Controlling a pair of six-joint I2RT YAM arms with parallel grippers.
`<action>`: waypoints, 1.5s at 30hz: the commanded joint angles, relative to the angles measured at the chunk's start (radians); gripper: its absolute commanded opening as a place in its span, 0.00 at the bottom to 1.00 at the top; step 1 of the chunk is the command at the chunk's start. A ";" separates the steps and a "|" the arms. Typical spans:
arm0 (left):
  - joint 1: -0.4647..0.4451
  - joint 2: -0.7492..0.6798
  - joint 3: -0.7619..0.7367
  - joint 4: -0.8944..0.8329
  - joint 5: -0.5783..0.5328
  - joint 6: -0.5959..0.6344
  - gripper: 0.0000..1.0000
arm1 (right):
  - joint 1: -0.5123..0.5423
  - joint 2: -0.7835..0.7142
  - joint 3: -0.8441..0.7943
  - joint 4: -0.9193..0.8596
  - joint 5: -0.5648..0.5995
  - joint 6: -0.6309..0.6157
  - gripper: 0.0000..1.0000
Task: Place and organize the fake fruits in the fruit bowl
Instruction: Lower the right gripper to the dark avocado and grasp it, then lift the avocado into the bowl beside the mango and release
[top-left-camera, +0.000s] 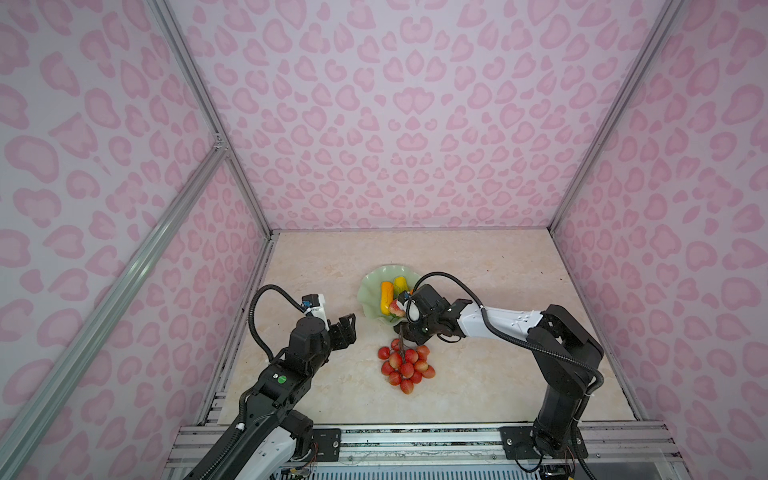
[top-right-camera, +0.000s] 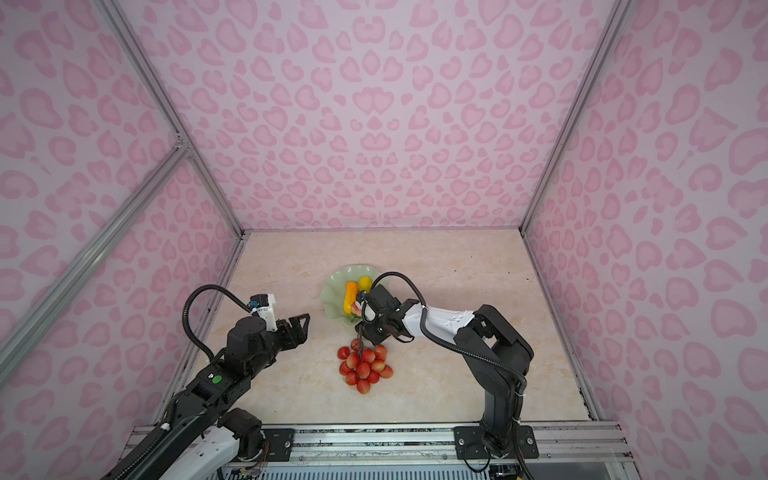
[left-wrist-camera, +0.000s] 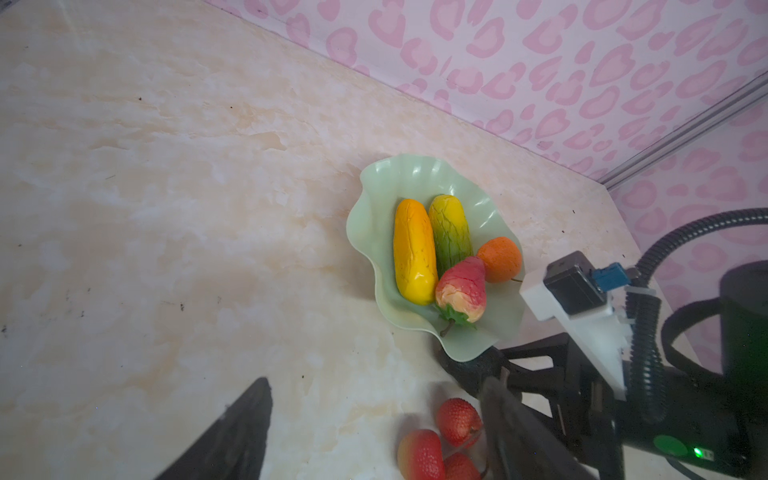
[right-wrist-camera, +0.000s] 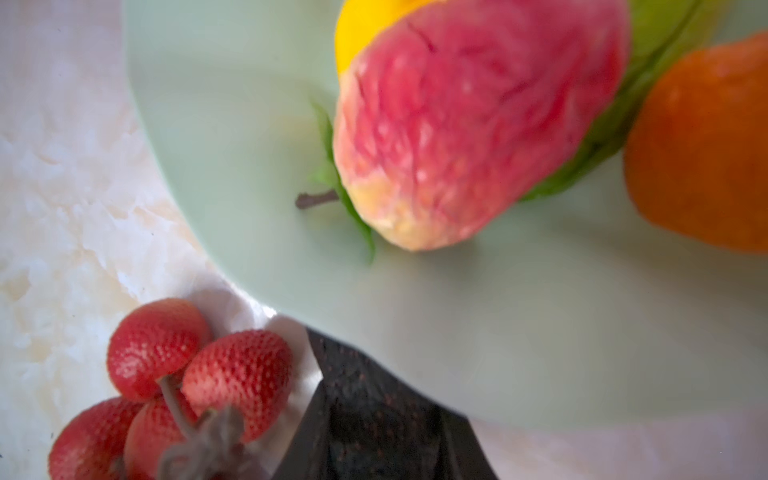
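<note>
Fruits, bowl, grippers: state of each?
Pale green glossy scalloped bowl: upright.
Yellow-orange oblong fruit: in bowl.
Yellow-green oblong fruit: in bowl.
Pink-red peach-like fruit: in bowl.
Small orange fruit: in bowl.
Red berry bunch: on table.
Dark avocado: gripped by bowl rim.
Left gripper: open.
Right gripper: shut on dark avocado.

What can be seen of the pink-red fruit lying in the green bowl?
The pink-red peach-like fruit has wrinkled, plastic-looking skin, red-pink fading to pale yellow at its stem end, where green leaves and a short brown stem stick out. It lies on its side in the pale green fruit bowl, near the scalloped rim, resting against the ends of the yellow-orange oblong fruit and the yellow-green oblong fruit. The small orange sits close beside it.
</note>
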 joint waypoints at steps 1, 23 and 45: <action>0.001 -0.001 -0.004 0.029 -0.017 -0.002 0.80 | 0.006 -0.054 -0.050 -0.049 0.026 0.016 0.20; 0.001 -0.024 -0.011 0.017 -0.022 -0.024 0.80 | 0.010 -0.249 0.125 -0.042 0.129 0.182 0.18; 0.001 -0.165 -0.049 -0.050 -0.087 -0.024 0.81 | -0.005 0.278 0.420 0.260 -0.014 0.573 0.29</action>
